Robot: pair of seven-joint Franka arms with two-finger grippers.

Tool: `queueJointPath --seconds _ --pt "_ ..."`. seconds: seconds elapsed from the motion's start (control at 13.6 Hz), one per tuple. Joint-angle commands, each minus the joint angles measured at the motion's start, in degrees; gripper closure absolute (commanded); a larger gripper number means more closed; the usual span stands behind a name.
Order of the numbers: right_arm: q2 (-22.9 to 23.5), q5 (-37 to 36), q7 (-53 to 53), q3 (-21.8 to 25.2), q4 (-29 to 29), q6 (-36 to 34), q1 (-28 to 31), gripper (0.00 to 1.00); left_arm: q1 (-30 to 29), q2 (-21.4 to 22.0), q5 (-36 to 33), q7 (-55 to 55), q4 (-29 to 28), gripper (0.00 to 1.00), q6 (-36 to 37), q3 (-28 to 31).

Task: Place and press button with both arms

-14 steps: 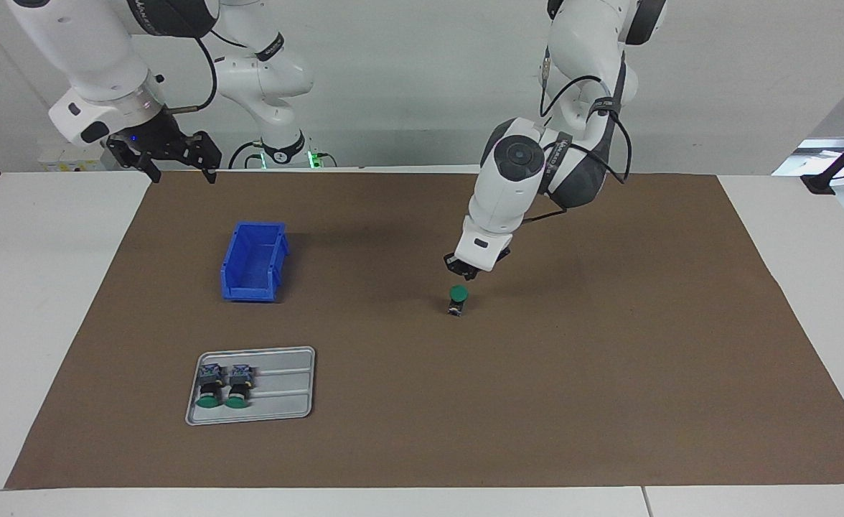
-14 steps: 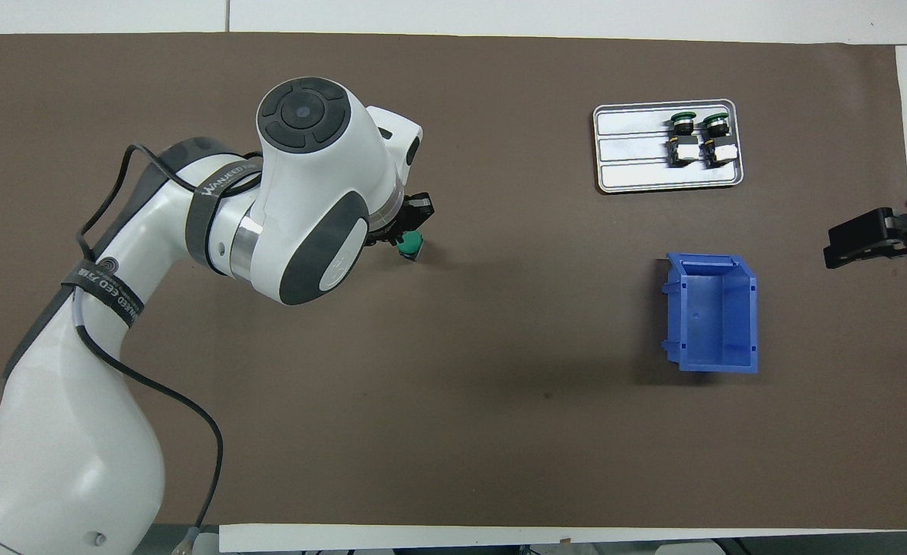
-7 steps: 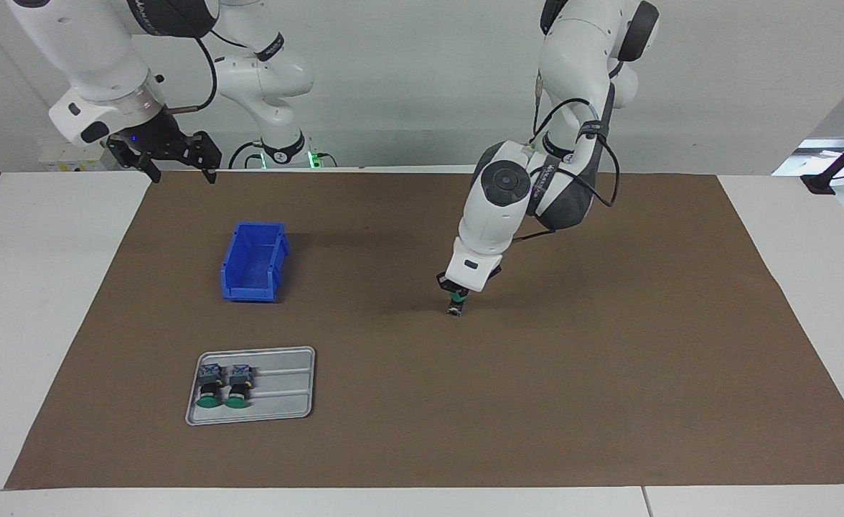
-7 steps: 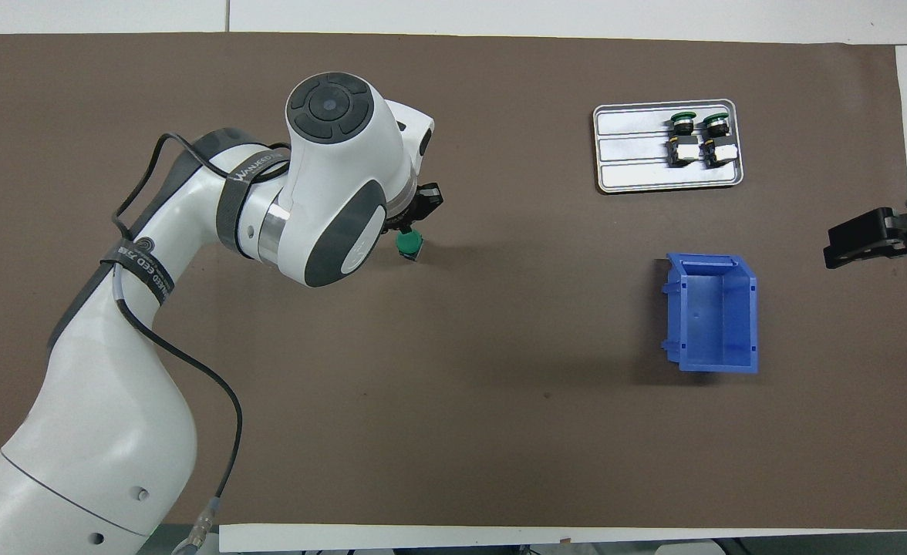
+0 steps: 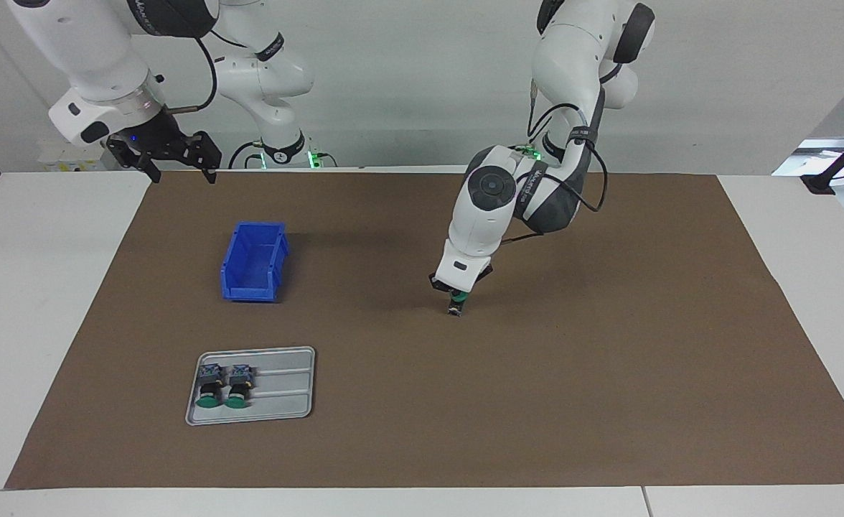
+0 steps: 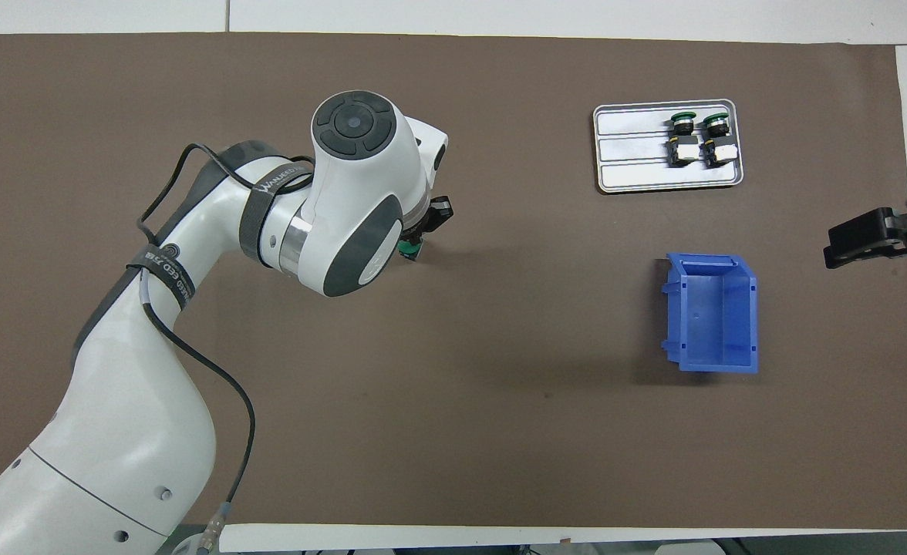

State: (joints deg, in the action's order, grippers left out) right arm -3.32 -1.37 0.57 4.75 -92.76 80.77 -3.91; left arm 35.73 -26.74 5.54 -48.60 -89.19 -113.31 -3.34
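The left arm (image 5: 530, 194) leans over the middle of the table (image 5: 608, 359), its gripper (image 5: 458, 290) with fingers clenched, bearing down on the upright button (image 5: 455, 307). This looks like the pressing step; next it should lift straight off. The right gripper (image 5: 167, 154) waits, fingers released.

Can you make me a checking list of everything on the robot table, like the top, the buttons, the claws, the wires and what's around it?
Surface: brown mat over a white table.
Job's things: one green button stands upright on the mat near the middle; two spare buttons lie side by side in the grey tray.
Clutter: blue bin, nothing seen in it, nearer to the robots than the tray.
Claws: left claw is shut, down on the button's green cap; right claw is open, waiting over the mat's edge at the right arm's end.
Cables: black cables loop along the left arm.
Surroundings: plain pale wall.
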Motion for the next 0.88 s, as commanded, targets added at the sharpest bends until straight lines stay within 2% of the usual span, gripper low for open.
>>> queueJointPath --seconds 0.0,0.29,0.44,0.73,0.81 --pt "-0.5 0.1 -1.2 -0.2 -0.6 -0.2 0.5 0.01 0.8 0.6 -1.1 -1.0 -1.4 0.96 -0.8 0.9" --pt "-0.5 0.1 -1.2 -0.2 -0.6 -0.2 0.5 0.01 0.5 0.7 -1.1 -0.9 -2.7 0.96 -2.1 0.9" --pt "-0.5 0.1 -1.2 -0.2 -0.6 -0.2 0.5 0.01 0.5 1.5 -1.1 -0.8 -5.9 0.96 -5.4 0.8" --pt "-0.5 0.1 -1.2 -0.2 -0.6 -0.2 0.5 0.01 0.3 1.9 -1.1 -0.7 -6.3 0.96 -5.5 0.7" --pt "-0.5 0.1 -1.2 -0.2 -0.6 -0.2 0.5 0.01 0.1 1.9 -0.4 -0.9 -5.6 0.91 -5.1 0.6"
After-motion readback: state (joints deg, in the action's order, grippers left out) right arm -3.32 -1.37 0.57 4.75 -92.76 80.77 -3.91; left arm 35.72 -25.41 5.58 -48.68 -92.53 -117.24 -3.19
